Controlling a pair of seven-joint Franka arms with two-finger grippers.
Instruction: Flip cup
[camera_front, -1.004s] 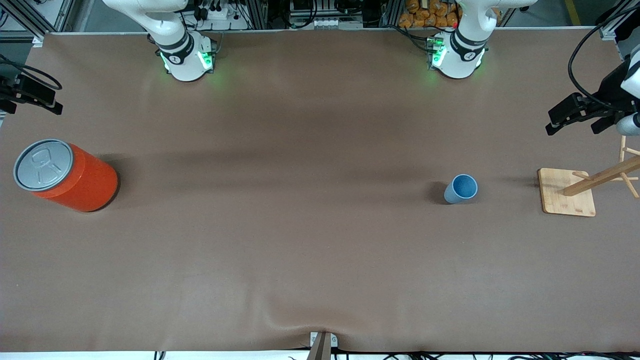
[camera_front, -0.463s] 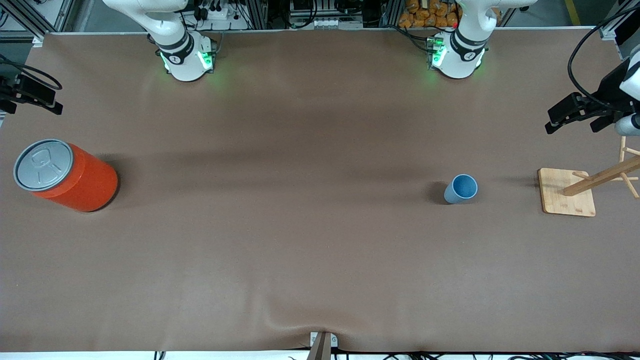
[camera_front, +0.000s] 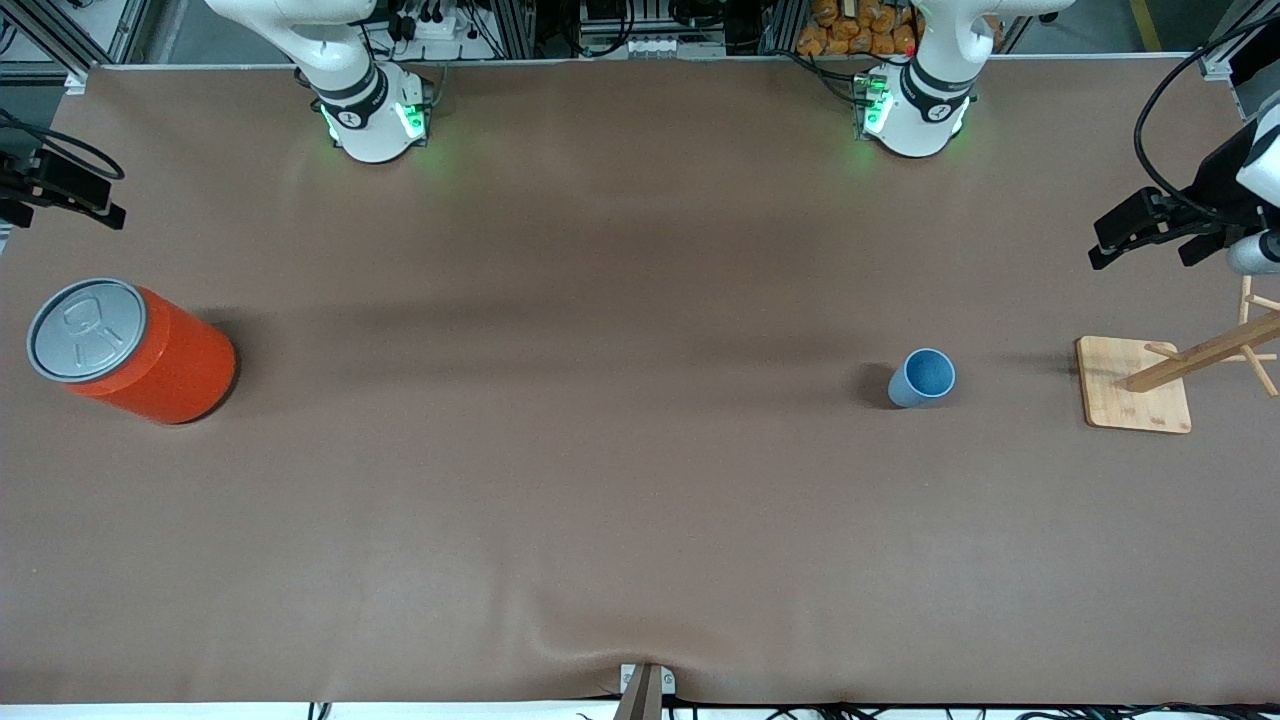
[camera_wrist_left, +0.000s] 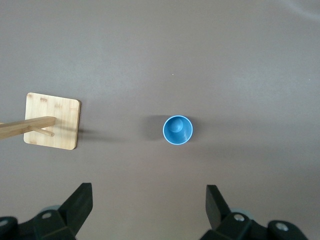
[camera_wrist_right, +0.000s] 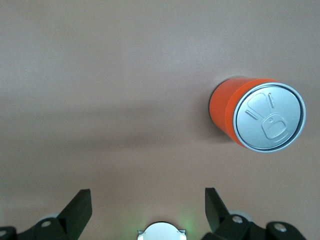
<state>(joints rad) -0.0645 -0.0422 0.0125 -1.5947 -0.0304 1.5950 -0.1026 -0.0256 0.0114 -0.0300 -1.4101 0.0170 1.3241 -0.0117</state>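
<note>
Two Franka arms hang high above a brown-covered table (camera_front: 600, 520), and neither touches anything.

Nearest the front camera among the objects, a wooden rack's square bamboo base (camera_front: 1137, 384) sits at the left arm's end of the table, its slanted post and pegs (camera_front: 1215, 350) rising from it. Level with it, toward the table's middle, the light-blue cup (camera_front: 922, 377) stands upright on the cloth, mouth up, its darker blue inside showing. In the left wrist view the cup (camera_wrist_left: 177, 130) lies on the table far below the two spread fingers (camera_wrist_left: 80, 202), between their lines and closer to one fingertip than the other, while the bamboo base (camera_wrist_left: 52, 120) sits outside the finger on its side.

At the right arm's end of the table a large orange can (camera_front: 135, 350) with a grey pull-tab lid stands upright. From the right wrist it appears well below and outside one of that gripper's widely parted fingers (camera_wrist_right: 77, 207), with only bare cloth and the edge of a white robot base between them.

Farther up, the left gripper (camera_front: 1150, 232) hovers over the table's edge, above the rack, and the right gripper (camera_front: 60, 190) hovers over its own end, above the can.
</note>
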